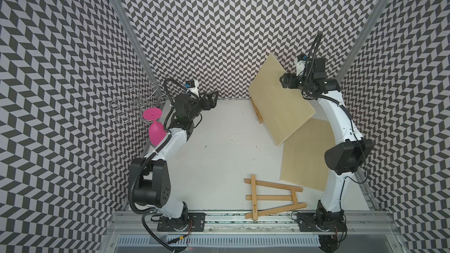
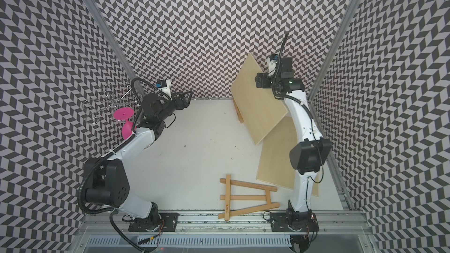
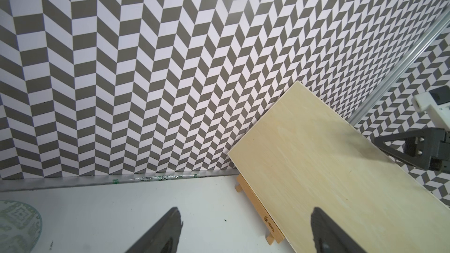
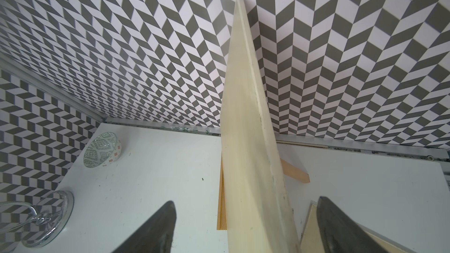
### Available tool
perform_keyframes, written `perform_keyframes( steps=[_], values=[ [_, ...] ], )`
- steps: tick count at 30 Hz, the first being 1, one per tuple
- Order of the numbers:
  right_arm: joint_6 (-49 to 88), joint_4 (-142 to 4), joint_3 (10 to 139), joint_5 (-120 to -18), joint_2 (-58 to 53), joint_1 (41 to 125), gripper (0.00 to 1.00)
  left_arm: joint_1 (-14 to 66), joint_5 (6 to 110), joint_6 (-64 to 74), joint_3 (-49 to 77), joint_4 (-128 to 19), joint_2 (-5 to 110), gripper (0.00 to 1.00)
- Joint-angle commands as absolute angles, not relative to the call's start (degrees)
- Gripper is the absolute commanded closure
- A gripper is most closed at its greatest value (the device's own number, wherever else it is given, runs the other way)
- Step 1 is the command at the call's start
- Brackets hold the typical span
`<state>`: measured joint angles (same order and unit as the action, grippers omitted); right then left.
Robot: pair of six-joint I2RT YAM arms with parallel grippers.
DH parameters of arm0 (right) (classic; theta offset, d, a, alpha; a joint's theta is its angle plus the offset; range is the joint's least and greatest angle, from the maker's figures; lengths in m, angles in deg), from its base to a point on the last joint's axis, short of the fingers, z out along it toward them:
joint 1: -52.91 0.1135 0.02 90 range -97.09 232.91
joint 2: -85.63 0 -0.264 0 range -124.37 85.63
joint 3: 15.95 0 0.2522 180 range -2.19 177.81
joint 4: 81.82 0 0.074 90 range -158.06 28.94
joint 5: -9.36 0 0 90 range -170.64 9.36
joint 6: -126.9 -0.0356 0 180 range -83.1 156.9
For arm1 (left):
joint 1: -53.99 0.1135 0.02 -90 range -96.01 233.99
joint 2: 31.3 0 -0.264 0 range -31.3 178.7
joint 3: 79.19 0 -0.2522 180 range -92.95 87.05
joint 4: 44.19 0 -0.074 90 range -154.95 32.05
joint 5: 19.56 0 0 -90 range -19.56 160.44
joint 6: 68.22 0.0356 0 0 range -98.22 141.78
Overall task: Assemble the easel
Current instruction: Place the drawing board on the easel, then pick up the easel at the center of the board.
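The board [image 1: 280,101] propped on the rear easel [image 1: 257,111], both my pincers open

The board leans back on the rear easel at the far side of the worktop [image 1: 219,156], so I judge it stands unaided. My right pincer [image 4: 247,205] is open astride its upper edge, a gap on each side, near enough to catch a slip. My left pincer [image 1: 211,99] hangs open and empty nearby. A second easel [image 1: 272,197] lies flat at the front, a second board [image 1: 306,156] beside it.

Upright wooden easel [image 1: 257,113]: you see only slivers behind the pale plywood board [image 1: 280,98].
Green-patterned bowl [image 3: 17,225]: cropped.
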<state>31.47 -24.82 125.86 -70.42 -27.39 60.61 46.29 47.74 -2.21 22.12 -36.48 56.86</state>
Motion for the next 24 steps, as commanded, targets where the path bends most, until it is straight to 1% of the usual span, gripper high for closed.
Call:
perform_keyframes(
  steps=[1, 3, 5, 6, 11, 15, 19, 22, 24],
  values=[
    [30.6, -28.2, 125.9, -72.4, -22.4, 61.1, 0.04, 44.9, 48.8, -1.0, 23.3, -38.0, 54.5, 0.16],
    [30.4, -28.7, 124.7, -71.9, -20.1, 61.8, 0.00, 42.4, 49.3, 1.6, 24.5, -38.4, 53.0, 0.16],
    [29.2, -29.3, 121.5, -71.7, -16.8, 63.3, 0.01, 38.9, 50.2, 5.3, 26.5, -38.9, 51.4, 0.16],
    [28.2, -30.4, 117.9, -70.6, -14.2, 64.1, 0.01, 36.9, 50.6, 7.2, 27.8, -39.2, 50.7, 0.16],
    [22.6, -42.7, 90.5, -71.3, 4.4, 67.2, 0.01, 26.3, 51.8, 17.9, 35.9, -41.1, 47.1, 0.16],
    [18.3, -46.2, 73.9, -69.8, 18.8, 67.5, 0.01, 16.1, 52.2, 27.3, 40.6, -42.3, 45.7, 0.15],
    [17.1, -41.4, 64.7, -73.5, 29.1, 67.5, 0.01, 6.9, 53.1, 33.5, 40.5, -46.6, 48.2, 0.15],
    [15.2, -36.4, 59.1, -79.3, 36.2, 67.4, 0.01, 3.6, 51.0, 35.6, 42.2, -46.0, 50.3, 0.14],
    [14.1, -35.4, 54.4, -80.4, 41.0, 67.3, 0.01, 1.1, 52.6, 37.0, 40.8, -48.2, 53.0, 0.14]
  ],
)
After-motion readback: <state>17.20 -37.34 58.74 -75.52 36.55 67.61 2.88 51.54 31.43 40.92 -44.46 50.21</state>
